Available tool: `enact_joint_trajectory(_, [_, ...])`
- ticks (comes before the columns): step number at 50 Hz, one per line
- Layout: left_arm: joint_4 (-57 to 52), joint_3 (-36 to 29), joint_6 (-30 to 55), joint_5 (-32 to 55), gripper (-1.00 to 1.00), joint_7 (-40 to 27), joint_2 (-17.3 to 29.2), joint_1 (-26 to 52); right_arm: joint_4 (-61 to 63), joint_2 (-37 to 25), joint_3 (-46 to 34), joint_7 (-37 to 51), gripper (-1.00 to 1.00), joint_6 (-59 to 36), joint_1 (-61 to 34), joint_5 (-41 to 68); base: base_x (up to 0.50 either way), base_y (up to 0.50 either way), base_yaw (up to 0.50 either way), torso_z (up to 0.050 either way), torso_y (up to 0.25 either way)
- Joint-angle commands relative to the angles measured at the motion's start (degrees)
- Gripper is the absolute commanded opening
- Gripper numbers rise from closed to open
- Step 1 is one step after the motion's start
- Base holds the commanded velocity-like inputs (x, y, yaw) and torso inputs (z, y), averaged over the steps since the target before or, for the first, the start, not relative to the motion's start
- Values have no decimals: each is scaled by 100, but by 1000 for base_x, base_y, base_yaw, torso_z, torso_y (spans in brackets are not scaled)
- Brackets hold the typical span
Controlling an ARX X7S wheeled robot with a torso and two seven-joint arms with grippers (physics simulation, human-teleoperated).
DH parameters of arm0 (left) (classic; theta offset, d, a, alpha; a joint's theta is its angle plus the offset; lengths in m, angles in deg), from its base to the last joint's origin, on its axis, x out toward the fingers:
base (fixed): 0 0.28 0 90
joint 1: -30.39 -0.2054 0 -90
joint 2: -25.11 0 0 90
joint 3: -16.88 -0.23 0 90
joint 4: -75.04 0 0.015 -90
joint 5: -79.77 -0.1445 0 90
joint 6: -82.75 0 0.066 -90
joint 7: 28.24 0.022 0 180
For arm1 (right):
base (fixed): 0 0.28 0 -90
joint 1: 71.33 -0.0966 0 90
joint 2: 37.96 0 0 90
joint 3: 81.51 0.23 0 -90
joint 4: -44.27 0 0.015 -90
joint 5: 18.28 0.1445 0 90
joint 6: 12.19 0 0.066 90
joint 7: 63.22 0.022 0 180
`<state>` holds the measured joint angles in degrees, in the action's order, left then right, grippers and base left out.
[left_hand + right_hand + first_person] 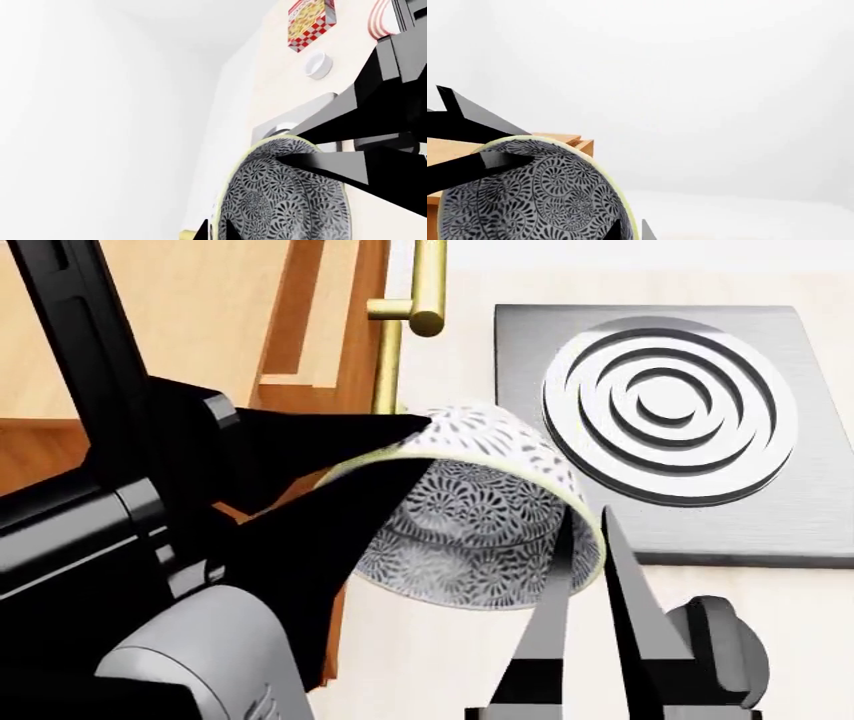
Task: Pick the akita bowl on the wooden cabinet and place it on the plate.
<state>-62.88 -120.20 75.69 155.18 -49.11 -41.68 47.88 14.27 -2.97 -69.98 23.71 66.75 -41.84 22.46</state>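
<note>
The akita bowl (467, 540), dark with a white floral pattern and a pale yellow rim, hangs tilted on its side in the air beside the wooden cabinet (160, 310). My left gripper (424, 442) pinches the rim from the cabinet side; its wrist view shows the fingers (215, 231) on either side of the bowl (287, 200) wall. My right gripper (587, 525) clamps the opposite rim from below, one finger inside the bowl (527, 200) and one outside (628, 232). The plate (380, 20), white with red rings, shows only as an edge far across the counter.
A grey square slab with raised concentric rings (667, 410) lies on the cream counter (441, 660) just past the bowl. The cabinet's brass bar handle (427, 290) juts out above the bowl. A red-checkered box (310, 20) and a small white cup (319, 65) stand near the plate.
</note>
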Motion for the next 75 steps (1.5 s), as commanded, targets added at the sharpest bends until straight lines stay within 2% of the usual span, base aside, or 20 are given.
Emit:
enact_joint_trajectory(1, [28,-2,-26,-48,-100,-274,96,31,-6,-3,1039,301,-100,-826,533,270,0,0,0,0,0])
enact_joint_trajectory(4, [52,-54,-34,-55,-100,-291,118,20,-3,-51,1184,301,-100,-750,644,292,0,0,0,0,0])
enact_joint_trajectory(5, [51,-80,-58,-87,100,-258,126,20,-3,-25,1203,299,-100,-808,634,332,0,0,0,0,0])
enact_joint_trajectory(18, [105,-229,-84,-104,100,-337,159,27,-2,-131,1247,303,-100,-624,767,209,0,0,0,0,0])
enact_joint_trajectory(25, [130,-241,-123,-36,100,-425,178,14,-2,-206,1633,302,-100,-604,1091,253,0,0,0,0,1])
enact_joint_trajectory(39, [434,46,44,758,100,-1755,204,-8,-13,-418,2179,274,-100,-425,1595,296,0,0,0,0,0])
enact_joint_trajectory(47, [571,123,-22,1887,100,-2755,226,352,-79,-563,2521,240,-100,-352,1929,271,0,0,0,1,0])
enact_joint_trajectory(51, [564,-61,-122,2595,100,-3432,268,700,-95,-650,2664,219,-100,-289,2069,262,0,0,0,0,3])
enact_joint_trajectory(66, [414,-463,-529,3748,100,-4431,683,1223,-24,-733,3010,244,-100,-378,2243,352,0,0,0,0,0])
enact_joint_trajectory(71, [450,-450,-529,3711,100,-4389,714,1224,-22,-758,3066,253,-100,-376,2272,373,0,0,0,0,0])
enact_joint_trajectory(75, [434,-452,-549,3678,100,-4368,702,1187,-76,-1056,3361,274,-100,-148,2568,409,0,0,0,0,0])
